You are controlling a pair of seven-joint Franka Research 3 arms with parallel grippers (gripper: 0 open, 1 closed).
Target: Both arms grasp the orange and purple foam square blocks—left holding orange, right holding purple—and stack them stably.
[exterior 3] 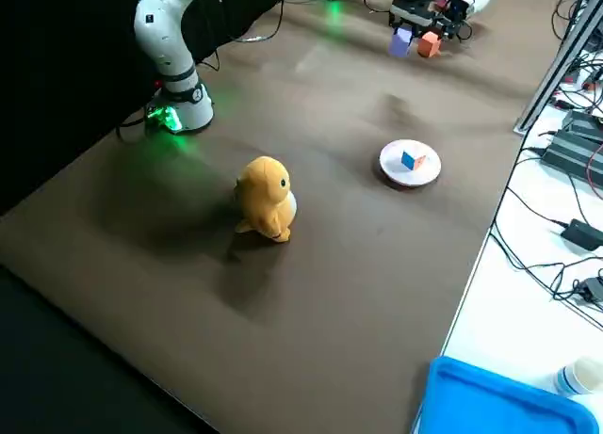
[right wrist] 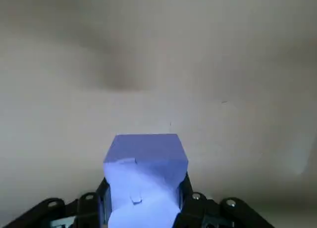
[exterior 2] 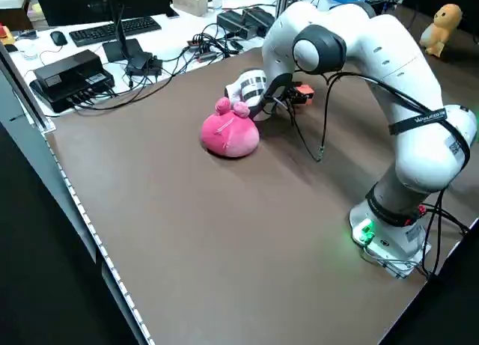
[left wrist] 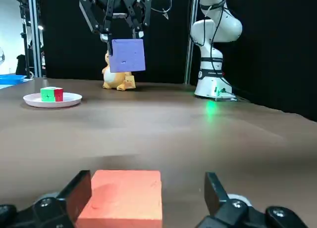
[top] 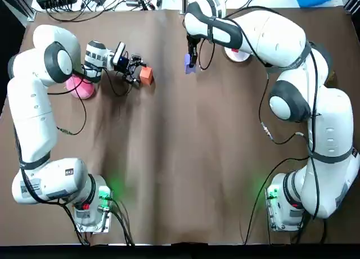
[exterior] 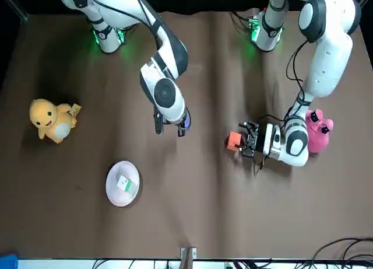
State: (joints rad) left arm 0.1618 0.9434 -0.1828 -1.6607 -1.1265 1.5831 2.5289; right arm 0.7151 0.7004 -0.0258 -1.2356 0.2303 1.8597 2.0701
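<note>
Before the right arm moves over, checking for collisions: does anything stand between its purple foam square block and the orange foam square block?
Nothing visible: bare brown table separates the purple foam square block, in the right gripper, from the orange foam square block; the left gripper is beyond it.

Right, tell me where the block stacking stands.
Done: right gripper is shut on the purple block, held clear of the table. In hand: left gripper sits open around the orange block, which rests on the table. Left: close, lift, stack.
</note>
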